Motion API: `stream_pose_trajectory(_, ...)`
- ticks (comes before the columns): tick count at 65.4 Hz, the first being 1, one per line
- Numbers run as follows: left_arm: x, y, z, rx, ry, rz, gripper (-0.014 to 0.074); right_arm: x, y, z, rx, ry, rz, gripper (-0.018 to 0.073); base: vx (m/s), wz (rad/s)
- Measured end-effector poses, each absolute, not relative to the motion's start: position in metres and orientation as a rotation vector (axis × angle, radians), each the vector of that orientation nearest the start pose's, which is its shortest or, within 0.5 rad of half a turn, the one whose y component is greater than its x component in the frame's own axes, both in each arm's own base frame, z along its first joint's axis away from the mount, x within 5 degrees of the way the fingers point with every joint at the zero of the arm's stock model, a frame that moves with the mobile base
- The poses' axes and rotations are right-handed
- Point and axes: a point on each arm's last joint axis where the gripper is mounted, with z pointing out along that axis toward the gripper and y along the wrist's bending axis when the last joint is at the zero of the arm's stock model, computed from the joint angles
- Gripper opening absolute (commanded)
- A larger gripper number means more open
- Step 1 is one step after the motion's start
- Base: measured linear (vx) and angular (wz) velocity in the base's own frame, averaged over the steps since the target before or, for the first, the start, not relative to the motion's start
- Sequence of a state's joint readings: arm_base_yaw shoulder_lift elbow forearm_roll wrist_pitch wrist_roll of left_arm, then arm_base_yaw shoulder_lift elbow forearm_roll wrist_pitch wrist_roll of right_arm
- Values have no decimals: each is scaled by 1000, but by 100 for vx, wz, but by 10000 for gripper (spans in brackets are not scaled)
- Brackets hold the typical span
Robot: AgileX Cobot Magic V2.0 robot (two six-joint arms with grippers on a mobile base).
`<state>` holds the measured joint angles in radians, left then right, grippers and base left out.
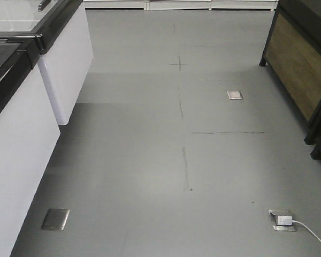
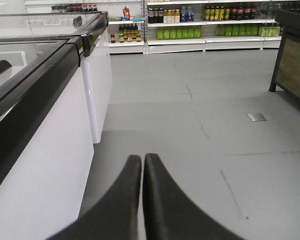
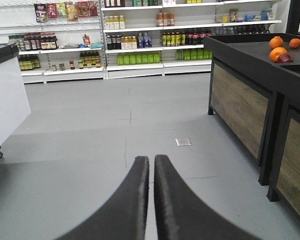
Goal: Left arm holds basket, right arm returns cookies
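Observation:
The basket and the cookies are out of view in every frame. My left gripper is shut with nothing between its black fingers, and it hangs over the grey floor beside a white freezer cabinet. My right gripper is also shut and empty, pointing down the aisle over bare floor. Neither arm shows in the front view.
White freezer chests with black rims line the left side. A dark wooden produce stand with oranges stands on the right. Shelves of bottles fill the far wall. Floor outlet plates and a white plug with cable lie on the floor.

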<state>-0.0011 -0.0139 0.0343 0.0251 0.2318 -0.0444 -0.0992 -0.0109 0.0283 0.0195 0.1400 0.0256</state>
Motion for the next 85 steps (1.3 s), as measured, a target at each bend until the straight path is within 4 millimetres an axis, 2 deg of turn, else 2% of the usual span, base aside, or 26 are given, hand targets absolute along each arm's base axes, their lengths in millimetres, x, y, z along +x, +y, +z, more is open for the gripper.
stream_pose_trajectory(29, 56, 0, 186, -19, 1681, -12, -6, 56, -5, 191, 116, 1637, -39, -6, 0, 0)
stream_pose_trajectory(49, 56, 0, 211, -27, 1407, -38, -6, 56, -5, 191, 116, 1637, -39, -6, 0, 0)
stream_pose_trajectory(70, 42, -1, 252, -32, 1032, -82, -6, 56, -5, 191, 116, 1637, -39, -6, 0, 0)
stream_pose_trajectory(77, 34, -1, 277, -35, 953, -96, -6, 56, -5, 191, 116, 1637, -39, -6, 0, 0)
stream_pose_trajectory(85, 19, -1, 314, -32, 884, -95, -6, 56, -5, 191, 116, 1637, -39, -6, 0, 0)
